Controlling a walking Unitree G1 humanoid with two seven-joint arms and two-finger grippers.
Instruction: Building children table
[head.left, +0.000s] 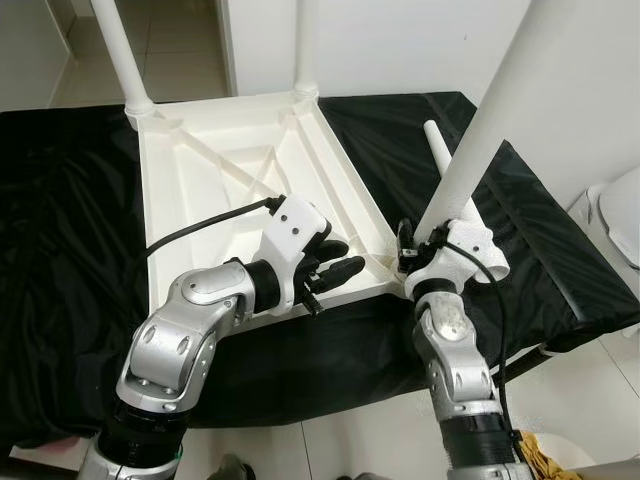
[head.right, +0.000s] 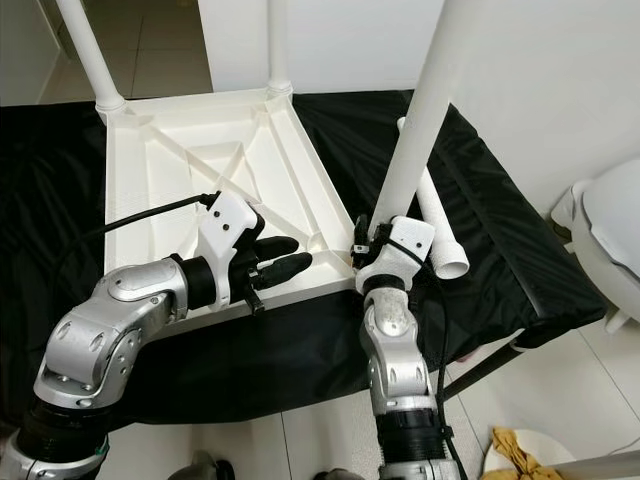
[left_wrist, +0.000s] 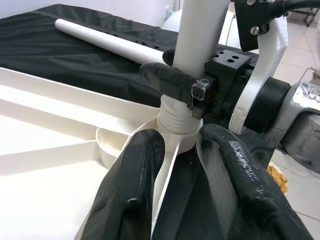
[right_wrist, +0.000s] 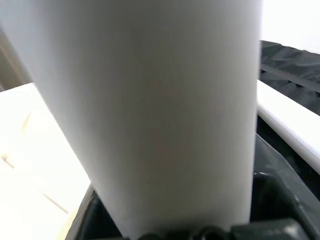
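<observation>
A: Where's the leg (head.left: 478, 130)?

B: Right of centre, clenched in the right gripper (head.left: 420, 247), its threaded end at the tabletop (head.left: 240, 170) corner socket. The left gripper (head.left: 335, 266), fingers parted, hovers above the tabletop rim.

A: Risk?

B: Leg looks tilted; threads may cross and jam.

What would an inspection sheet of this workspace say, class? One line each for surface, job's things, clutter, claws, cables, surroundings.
Surface: black cloth covering the work surface.
Job's things: upturned white tabletop, two legs fitted at far corners; third leg upright at the near corner socket; spare leg lying on the cloth.
Clutter: nothing seen.
Claws: left claw open above the tabletop's near rim; right claw shut on the third leg.
Cables: black cable to the left wrist.
Surroundings: tiled floor, white wall.
</observation>
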